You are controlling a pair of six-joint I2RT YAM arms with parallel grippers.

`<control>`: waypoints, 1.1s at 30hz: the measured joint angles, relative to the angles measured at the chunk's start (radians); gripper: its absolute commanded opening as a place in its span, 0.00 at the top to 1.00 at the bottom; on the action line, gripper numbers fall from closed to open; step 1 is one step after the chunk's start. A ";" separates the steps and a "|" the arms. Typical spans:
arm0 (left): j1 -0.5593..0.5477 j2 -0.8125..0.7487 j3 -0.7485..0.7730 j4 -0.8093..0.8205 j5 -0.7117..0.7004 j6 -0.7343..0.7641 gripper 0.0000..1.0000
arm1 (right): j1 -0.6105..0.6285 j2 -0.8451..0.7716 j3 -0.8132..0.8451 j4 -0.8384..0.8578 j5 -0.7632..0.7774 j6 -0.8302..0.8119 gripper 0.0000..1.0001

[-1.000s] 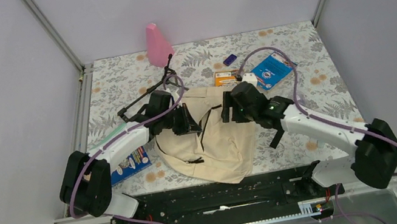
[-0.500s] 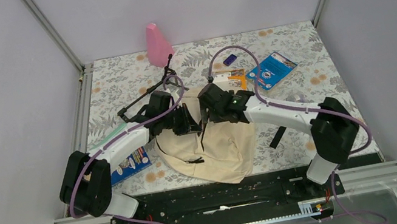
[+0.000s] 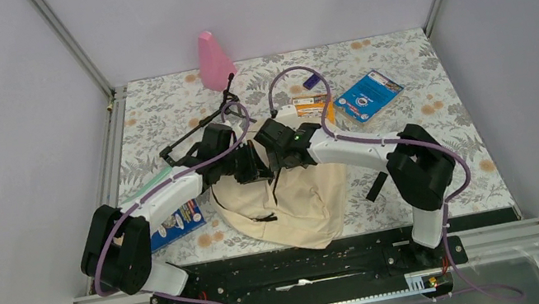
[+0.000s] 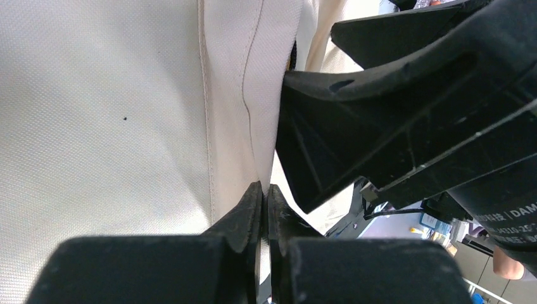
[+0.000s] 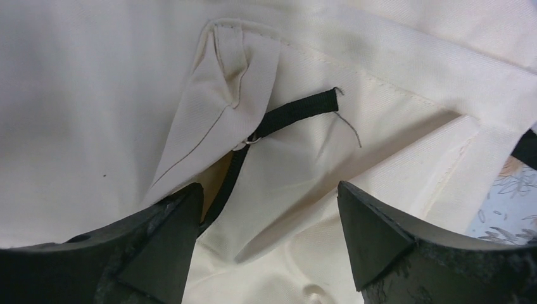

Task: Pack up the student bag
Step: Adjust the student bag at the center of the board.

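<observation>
Swung left across the surface [image 3: 450, 103] since a second ago, our right arm now reaches over the student bag [image 3: 295, 198], which lies crumpled at centre, nearer side. We judge the step is opening its mouth. Left gripper [image 4: 263, 193] is clamped on a cream fold at the bag's middle, so hold that pinch up. Right gripper [image 5: 269, 206], fingers apart, hovers just above the fabric and a black strap [image 5: 297, 109]. Catch the opposite lip, not the strap.

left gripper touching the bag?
Touching. The left wrist view shows the left gripper shut, its tips pinching a seamed fold of the student bag between them.
</observation>
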 measured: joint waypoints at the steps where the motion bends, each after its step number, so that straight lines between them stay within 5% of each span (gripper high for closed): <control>1: 0.000 0.000 0.000 0.000 -0.001 0.000 1.00 | 0.000 0.006 0.008 -0.010 0.012 -0.006 0.19; 9: 0.003 -0.001 0.000 0.002 0.000 -0.001 1.00 | 0.002 0.006 0.016 -0.043 0.056 -0.028 0.70; 14: 0.017 0.000 0.000 0.001 0.012 -0.005 1.00 | 0.003 -0.096 -0.055 -0.051 0.056 -0.039 0.78; 20: 0.034 0.023 0.000 0.014 0.014 -0.008 1.00 | 0.003 -0.252 -0.105 -0.080 0.052 -0.060 0.99; 33: 0.030 0.055 0.000 -0.002 -0.039 0.018 0.95 | -0.116 -0.408 -0.268 0.086 -0.240 -0.060 1.00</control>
